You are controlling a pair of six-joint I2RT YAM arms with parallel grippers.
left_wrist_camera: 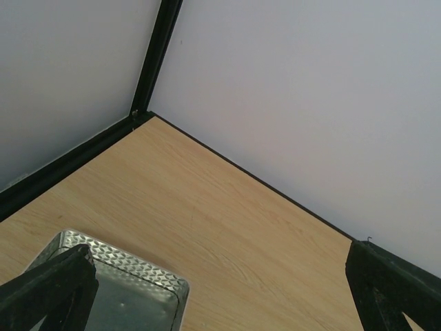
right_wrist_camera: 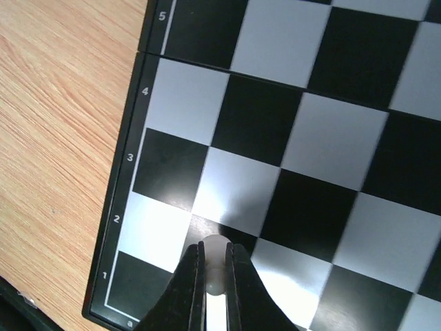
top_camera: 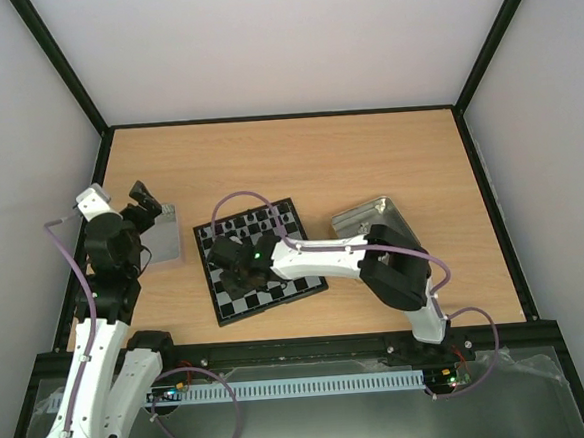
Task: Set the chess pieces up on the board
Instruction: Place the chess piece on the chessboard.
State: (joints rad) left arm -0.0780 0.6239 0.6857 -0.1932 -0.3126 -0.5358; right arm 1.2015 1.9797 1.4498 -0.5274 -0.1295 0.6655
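**Edges and room.** The board (top_camera: 267,296) lies mid-surface (top_camera: 368,154). It is turned slightly, so its right corners sit higher in the frame than its left. Wide open room runs from its upper edge to the back wall. A narrow strip parts its left edge from the left tray (top_camera: 168,238). The right tray (top_camera: 367,214) sits near its upper right corner, partly under the right arm.

**Right pincer** (right_wrist_camera: 216,269). It is over the board's lower left part, closed to a narrow gap on one white piece (right_wrist_camera: 215,249). In the wrist view the piece sits at lower centre, over the second column in from the numbered border, about rows 1 and 2. Contact with the board cannot be told. Open squares lie above and to the right of it.

**Orientation.** The piece's rounded top faces the camera, so its long axis runs roughly along the line of sight. Numbers 1 to 5 climb the board's left border.

**Left pincer** (left_wrist_camera: 219,269). It is spread wide and grips nothing, above the left tray's far end.
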